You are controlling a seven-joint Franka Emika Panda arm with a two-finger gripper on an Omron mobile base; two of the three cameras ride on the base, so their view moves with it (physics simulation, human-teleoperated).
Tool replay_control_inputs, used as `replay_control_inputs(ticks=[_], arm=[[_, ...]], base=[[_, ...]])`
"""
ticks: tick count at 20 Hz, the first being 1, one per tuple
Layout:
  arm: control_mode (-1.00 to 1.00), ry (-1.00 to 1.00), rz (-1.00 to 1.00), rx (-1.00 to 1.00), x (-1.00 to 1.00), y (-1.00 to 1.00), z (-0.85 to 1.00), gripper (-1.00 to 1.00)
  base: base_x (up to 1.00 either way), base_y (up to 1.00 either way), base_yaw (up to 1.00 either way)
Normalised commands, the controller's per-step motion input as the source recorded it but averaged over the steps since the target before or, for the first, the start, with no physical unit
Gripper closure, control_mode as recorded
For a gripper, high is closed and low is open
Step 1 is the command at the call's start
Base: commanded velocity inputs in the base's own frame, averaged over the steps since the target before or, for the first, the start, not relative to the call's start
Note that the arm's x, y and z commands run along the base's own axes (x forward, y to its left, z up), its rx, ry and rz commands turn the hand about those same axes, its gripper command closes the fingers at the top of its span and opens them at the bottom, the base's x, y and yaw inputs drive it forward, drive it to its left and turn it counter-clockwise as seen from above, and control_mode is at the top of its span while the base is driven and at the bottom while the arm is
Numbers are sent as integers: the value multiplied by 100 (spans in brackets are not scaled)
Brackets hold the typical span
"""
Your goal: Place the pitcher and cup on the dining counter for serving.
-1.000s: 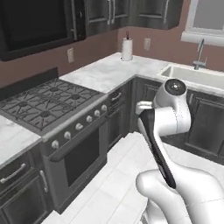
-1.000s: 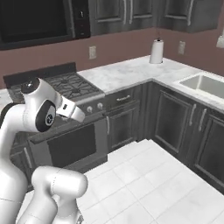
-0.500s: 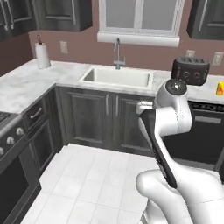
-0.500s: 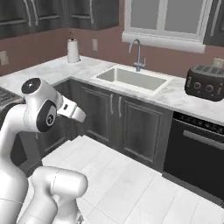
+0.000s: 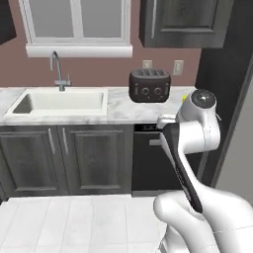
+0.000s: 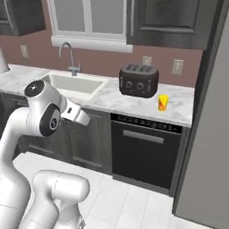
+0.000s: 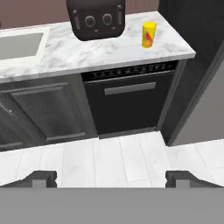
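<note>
Sink [image 5: 59, 102] set into the marble worktop [image 5: 118, 109] at far left, faucet [image 5: 58, 70] behind it under the window [image 5: 76, 22]. Toaster [image 6: 138, 80] dark, two-knob, stands right of the sink against the wall. Cup [image 6: 163, 102] upright on the worktop, right of the toaster and apart from it, near the counter's right end; right base and hand views give it whole, yellow-orange with a reddish mark; in the left base view just a yellow sliver shows beside the arm's white joint. Dishwasher [image 7: 129, 100] black, directly below toaster and cup. Tall dark panel and grey slab close the right side.

Arm folded close to the base, elbow high, hand aimed down and forward at the cabinet fronts. Gripper [image 7: 111, 179] jaws spread wide, fingertips [image 7: 41, 178] far apart over white floor tiles [image 7: 109, 155], nothing between them
</note>
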Motion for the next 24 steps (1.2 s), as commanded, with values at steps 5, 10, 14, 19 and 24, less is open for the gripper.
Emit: replay_control_inputs(ticks=[5,10,14,19,24], arm=[[100,0,0,0,0,0,0,-100],[100,0,0,0,0,0,0,-100],[100,0,0,0,0,0,0,-100],[100,0,0,0,0,0,0,-100],[100,0,0,0,0,0,0,-100]], base=[[100,-3,-10],[88,-9,-1],[29,-74,-12],[33,-59,-9],[42,-35,0]])
